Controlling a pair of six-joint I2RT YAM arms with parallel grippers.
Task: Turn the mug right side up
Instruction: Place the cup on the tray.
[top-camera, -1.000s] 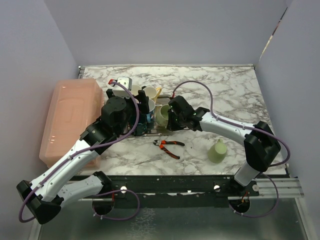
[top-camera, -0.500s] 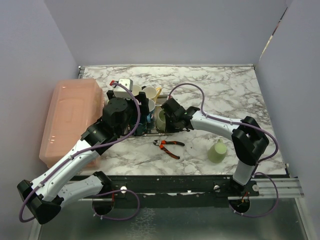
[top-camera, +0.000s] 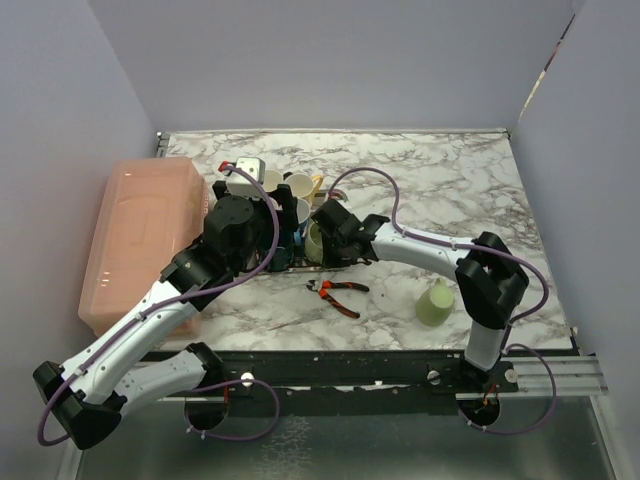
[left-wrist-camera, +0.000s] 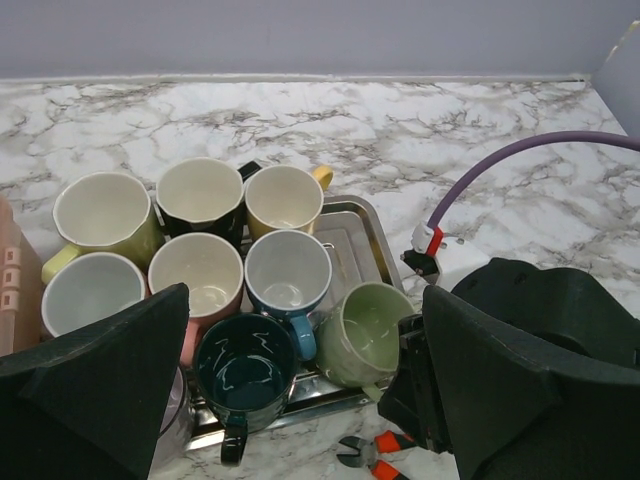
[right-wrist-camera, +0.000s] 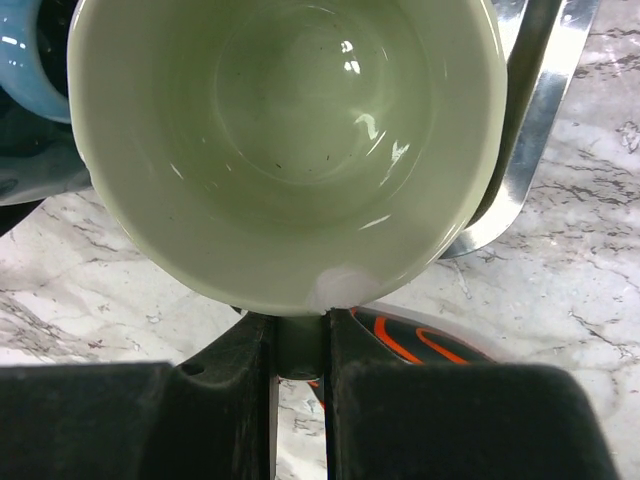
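A light green mug (right-wrist-camera: 290, 130) leans, mouth up and tilted, at the near right corner of the metal tray (left-wrist-camera: 365, 225). My right gripper (right-wrist-camera: 300, 350) is shut on its handle, with one finger on each side. The mug also shows in the left wrist view (left-wrist-camera: 365, 330) and in the top view (top-camera: 316, 240), with the right gripper (top-camera: 328, 236) beside it. My left gripper (left-wrist-camera: 300, 400) is wide open and empty above the near part of the tray, its fingers (left-wrist-camera: 110, 380) apart from the mugs.
Several other mugs stand mouth up in the tray, among them a dark teal one (left-wrist-camera: 240, 370) and a blue one (left-wrist-camera: 288, 272). Orange-handled pliers (top-camera: 340, 292) lie in front of the tray. A pale green cup (top-camera: 434, 302) stands upside down at the near right. A pink bin (top-camera: 135, 235) is at the left.
My right arm has moved left with the green mug, bringing it against the tray's near right corner. The left arm has barely moved.
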